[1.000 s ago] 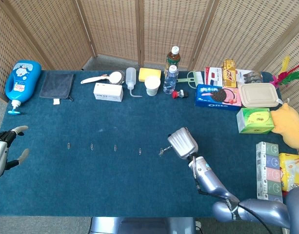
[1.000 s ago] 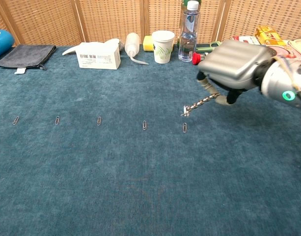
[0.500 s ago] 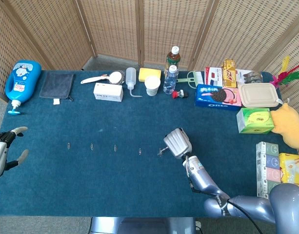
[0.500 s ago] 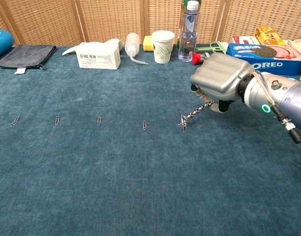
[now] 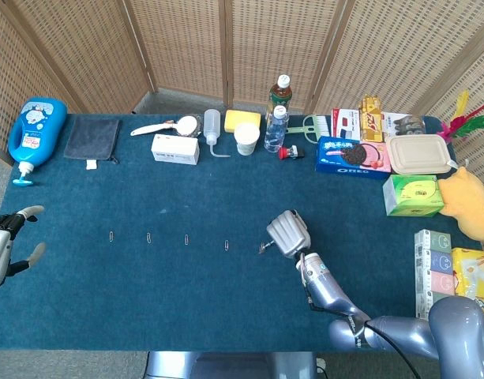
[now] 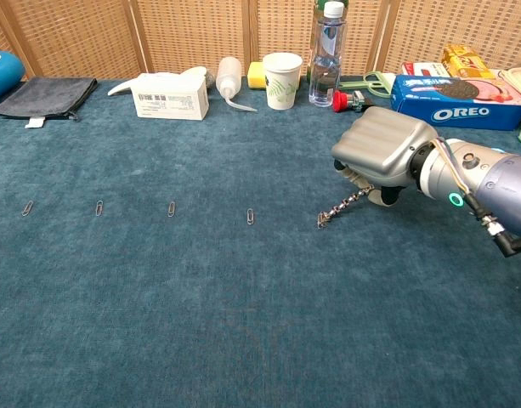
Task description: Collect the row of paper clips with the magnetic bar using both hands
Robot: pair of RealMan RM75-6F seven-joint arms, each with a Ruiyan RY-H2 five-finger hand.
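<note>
My right hand (image 6: 384, 151) grips a thin twisted magnetic bar (image 6: 347, 204), also seen as the bar (image 5: 264, 247) in the head view. The bar slants down to the left and its tip rests on the blue cloth. A paper clip (image 6: 321, 221) sits right at that tip, seemingly stuck to it. A row of clips lies to the left: nearest clip (image 6: 250, 216), another clip (image 6: 171, 208), a further clip (image 6: 99, 207) and the end clip (image 6: 27, 207). My left hand (image 5: 5, 246) hovers at the table's left edge, holding nothing, fingers spread.
Along the back stand a white box (image 6: 170, 95), squeeze bottle (image 6: 229, 78), paper cup (image 6: 282, 80), water bottle (image 6: 326, 53) and Oreo box (image 6: 460, 89). A grey pouch (image 6: 45, 95) lies back left. Boxes (image 5: 440, 272) crowd the right edge.
My right hand has come down and drawn in slightly, bringing the bar's tip from above the cloth onto the rightmost clip. The left hand has stayed put.
</note>
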